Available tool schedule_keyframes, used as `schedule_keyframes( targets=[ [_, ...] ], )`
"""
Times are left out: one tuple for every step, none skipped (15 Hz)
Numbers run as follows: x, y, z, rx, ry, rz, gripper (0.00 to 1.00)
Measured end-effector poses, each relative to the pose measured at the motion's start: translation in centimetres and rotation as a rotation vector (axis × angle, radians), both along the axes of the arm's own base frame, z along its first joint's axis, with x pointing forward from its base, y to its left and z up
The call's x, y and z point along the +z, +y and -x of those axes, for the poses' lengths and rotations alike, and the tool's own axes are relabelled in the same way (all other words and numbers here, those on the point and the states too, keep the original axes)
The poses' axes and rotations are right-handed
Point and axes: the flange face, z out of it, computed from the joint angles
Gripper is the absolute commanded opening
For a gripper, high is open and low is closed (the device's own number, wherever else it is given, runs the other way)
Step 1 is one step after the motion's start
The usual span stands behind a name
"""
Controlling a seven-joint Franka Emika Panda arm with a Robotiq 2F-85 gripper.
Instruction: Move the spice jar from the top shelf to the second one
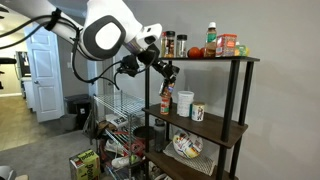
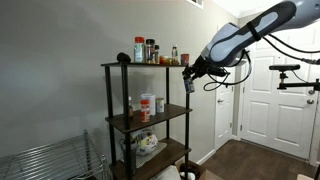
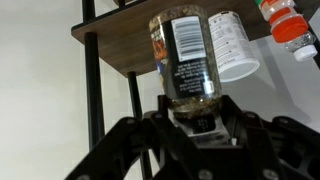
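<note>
The black gripper [image 3: 200,112] is clamped shut on the cap end of the clear spice jar with a dark barcode label [image 3: 185,52]. Its jaws press in from both sides, so the jar's body juts out ahead of them. Holding it by that end leaves the base and sides bare, which I judge suits standing it down on a board.

In an exterior view the spice jar [image 1: 166,99] hangs roughly upright under the gripper [image 1: 168,78], in the air. It is off the top shelf [image 1: 245,59], the dark brown highest board of the black-posted rack. It is not resting on the second shelf [image 1: 225,125], the next brown board down. It sits at a height between the two, at the rack's open end, just beside a white cylindrical container [image 1: 185,102] that stands on the second shelf. A pale labelled can [image 1: 198,112] stands a little further in.

In both exterior views several dark jars and bottles stand along the top shelf.

The carry looks nearly done. What remains, as I read it, is to bring the jar in over bare board, lower it and let go. The white container and the near post crowd that end, so a nudge there is the likely slip.
</note>
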Motion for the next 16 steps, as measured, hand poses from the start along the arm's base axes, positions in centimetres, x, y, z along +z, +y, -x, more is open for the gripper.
schedule_keyframes(
  targets=[
    [-0.07,-0.31,0.04,-0.003,0.008,-0.003,0.29],
    [-0.13,-0.57,0.08,-0.004,0.015,-0.004,0.29],
    [-0.19,-0.73,0.1,-0.005,0.019,-0.006,0.29],
    [-0.23,-0.86,0.13,-0.006,0.022,-0.006,0.29],
    [-0.25,-0.99,0.15,-0.007,0.024,-0.006,0.29],
    [-0.28,-1.07,0.16,-0.009,0.026,-0.006,0.29],
    [-0.3,-1.1,0.17,-0.01,0.027,-0.006,0.54],
    [-0.31,-1.11,0.17,-0.01,0.028,-0.006,0.54],
    [-0.32,-1.1,0.17,-0.01,0.029,-0.006,0.54],
    [-0.33,-1.09,0.17,-0.01,0.03,-0.006,0.54],
    [-0.33,-1.08,0.17,-0.01,0.03,-0.006,0.54],
    [-0.34,-1.09,0.17,-0.01,0.03,-0.006,0.54],
    [-0.34,-1.09,0.17,-0.01,0.031,-0.006,0.54],
    [-0.34,-1.09,0.18,-0.01,0.031,-0.006,0.54],
    [-0.34,-1.1,0.18,-0.011,0.031,-0.006,0.54],
    [-0.34,-1.09,0.18,-0.011,0.031,-0.006,0.54]
  ],
)
